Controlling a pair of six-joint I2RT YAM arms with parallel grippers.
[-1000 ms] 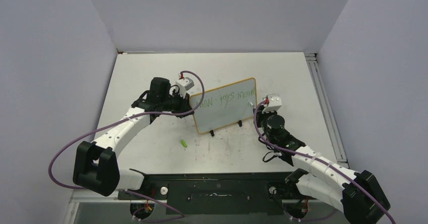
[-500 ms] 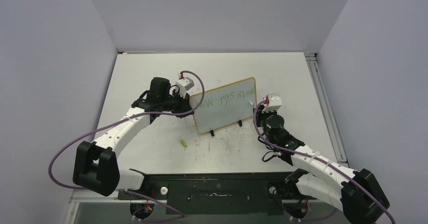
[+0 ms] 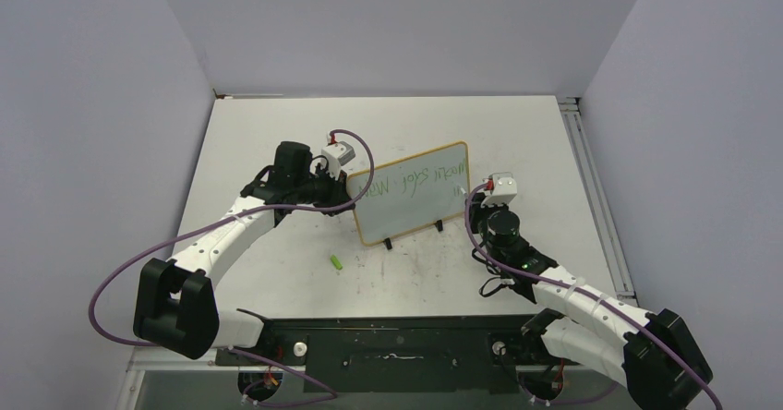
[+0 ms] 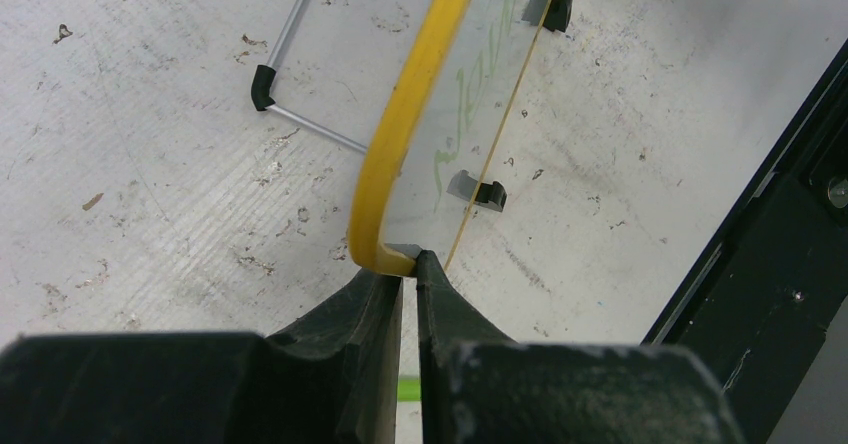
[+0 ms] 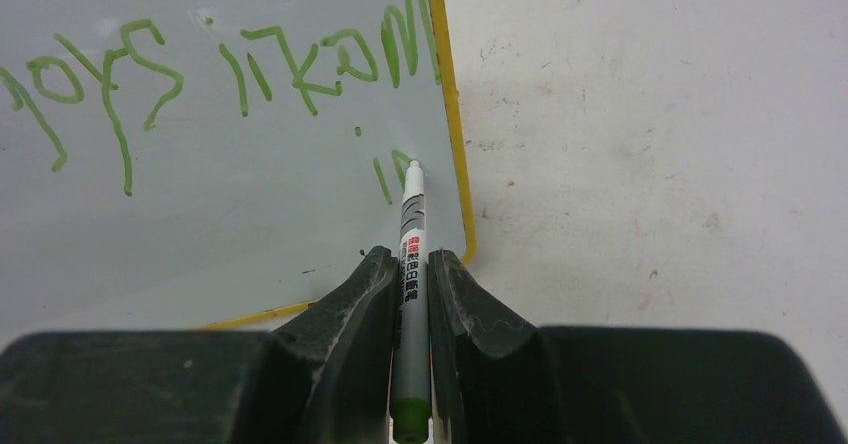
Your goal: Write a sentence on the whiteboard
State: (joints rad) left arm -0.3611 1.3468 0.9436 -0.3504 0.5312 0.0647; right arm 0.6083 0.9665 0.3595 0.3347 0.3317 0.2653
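Note:
The whiteboard (image 3: pixel 406 209) stands tilted on two black feet mid-table, yellow-framed. Green handwriting, the sentence (image 3: pixel 415 181), runs across it, with a short start of a second line (image 5: pixel 385 176) near the board's right edge. My right gripper (image 5: pixel 409 257) is shut on a grey marker (image 5: pixel 410 274) with a green end. The marker's tip touches the board beside those second-line strokes. My left gripper (image 4: pixel 409 260) is shut on the whiteboard's yellow frame (image 4: pixel 400 134) at a corner. From above, the left gripper (image 3: pixel 343 188) is at the board's left edge and the right gripper (image 3: pixel 474 199) at its right edge.
A small green marker cap (image 3: pixel 337 262) lies on the table in front of the board. The board's wire stand (image 4: pixel 300 84) and black feet (image 4: pixel 490 196) rest on the scuffed tabletop. A metal rail (image 3: pixel 591 188) lines the table's right edge, a black base plate (image 3: pixel 397 341) the near edge.
New green strokes have appeared under the right end of the first line. The right gripper and marker have shifted slightly down the board. The left gripper has stayed put.

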